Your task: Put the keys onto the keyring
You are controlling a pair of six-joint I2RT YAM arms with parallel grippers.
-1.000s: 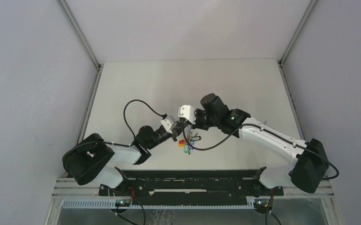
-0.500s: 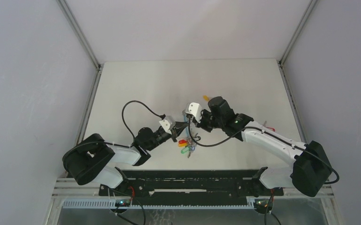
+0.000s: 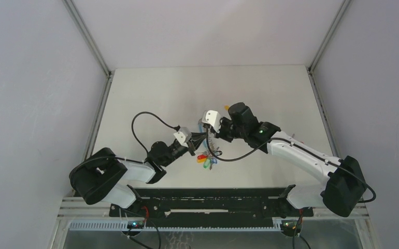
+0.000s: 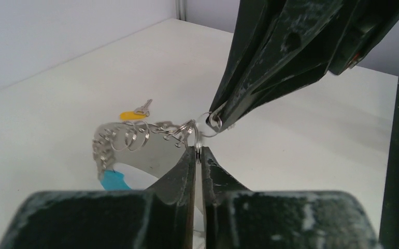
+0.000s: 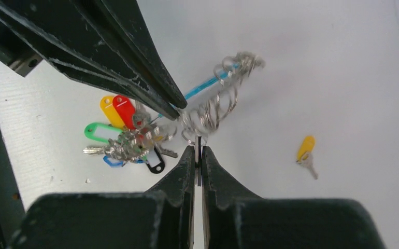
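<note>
The keyring (image 5: 127, 141) lies diagonally in the right wrist view, with its tag bunch at left centre and its blue band (image 5: 208, 83) and chain rings reaching to the upper right. The right gripper (image 5: 198, 150) is pinched closed on a split ring. The left gripper (image 4: 198, 153) also clamps a ring, seemingly in the same cluster. A yellow-tagged key (image 5: 305, 149) lies apart at the right, blade pointing lower right. The table (image 3: 151, 93) edges stand well off.

Nothing legible here — no text, brand or number can be read. The coloured key tags (image 5: 123, 110) are too small to show any writing.
</note>
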